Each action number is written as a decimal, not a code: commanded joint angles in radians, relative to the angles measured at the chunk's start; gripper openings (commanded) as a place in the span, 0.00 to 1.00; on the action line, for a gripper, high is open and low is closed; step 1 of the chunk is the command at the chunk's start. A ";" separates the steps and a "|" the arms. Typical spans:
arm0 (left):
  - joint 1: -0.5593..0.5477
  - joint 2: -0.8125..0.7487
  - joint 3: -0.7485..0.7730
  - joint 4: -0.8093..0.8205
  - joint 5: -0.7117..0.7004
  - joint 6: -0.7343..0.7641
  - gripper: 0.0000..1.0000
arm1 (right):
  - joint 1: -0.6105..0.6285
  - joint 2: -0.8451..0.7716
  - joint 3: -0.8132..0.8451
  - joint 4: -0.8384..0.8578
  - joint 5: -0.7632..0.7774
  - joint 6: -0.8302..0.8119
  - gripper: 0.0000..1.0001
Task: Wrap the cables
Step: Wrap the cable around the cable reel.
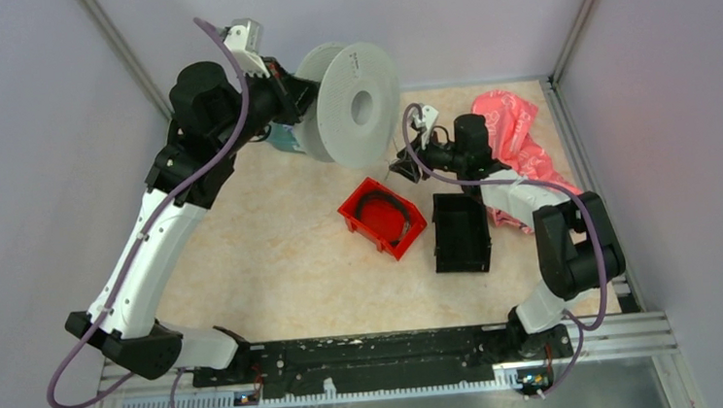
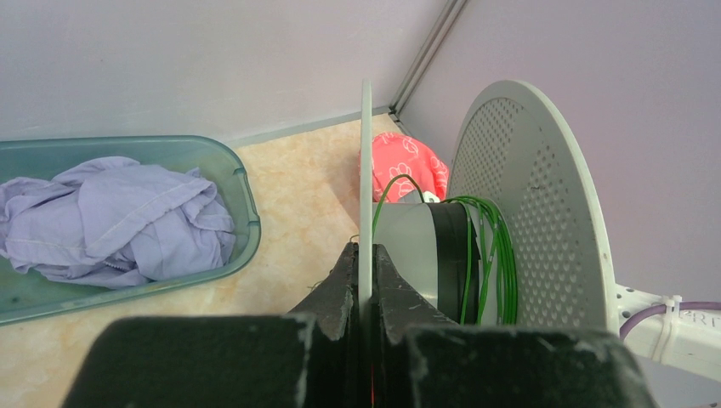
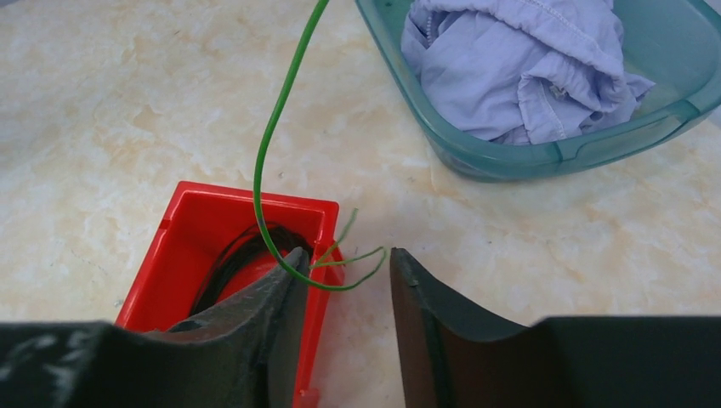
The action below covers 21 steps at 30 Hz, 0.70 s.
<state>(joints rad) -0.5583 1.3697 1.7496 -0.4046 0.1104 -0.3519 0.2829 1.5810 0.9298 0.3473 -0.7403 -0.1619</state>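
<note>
Green and thread-fine, the cables (image 3: 256,178) drop in a slack curve from 12 o'clock of the right wrist view. They hook across the gap of the right gripper (image 3: 349,265), whose jaws stand part-way apart and pinch nothing; the strand only brushes the 9 o'clock finger. More turns lie wound on the grey hub of the white spool (image 2: 527,212), two perforated plastic discs held aloft at 12 o'clock of the table by the left gripper (image 2: 366,255), which is clamped tight on the thin near flange. The wire looks springy, so it could slip out as the jaws close, or snag the lip of the glossy red bin (image 3: 191,246) just beneath. A hard tug might also loosen the wound coils.
</note>
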 commanded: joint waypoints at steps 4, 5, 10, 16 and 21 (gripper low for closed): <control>0.018 -0.050 -0.007 0.083 0.015 -0.031 0.00 | -0.008 -0.019 0.017 0.078 -0.025 0.002 0.22; 0.021 -0.050 -0.009 0.084 0.017 -0.032 0.00 | -0.008 -0.020 0.019 0.076 -0.025 0.004 0.16; 0.031 -0.045 -0.013 0.083 -0.009 -0.039 0.00 | -0.008 -0.037 0.017 0.055 -0.037 0.005 0.00; 0.043 -0.040 -0.027 0.079 -0.044 -0.046 0.00 | -0.008 -0.067 0.011 0.016 -0.084 0.003 0.00; 0.053 -0.038 -0.032 0.082 -0.050 -0.050 0.00 | -0.008 -0.087 0.006 -0.024 -0.101 -0.012 0.00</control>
<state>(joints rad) -0.5171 1.3590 1.7100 -0.4049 0.0753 -0.3740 0.2825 1.5589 0.9298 0.3260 -0.7929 -0.1543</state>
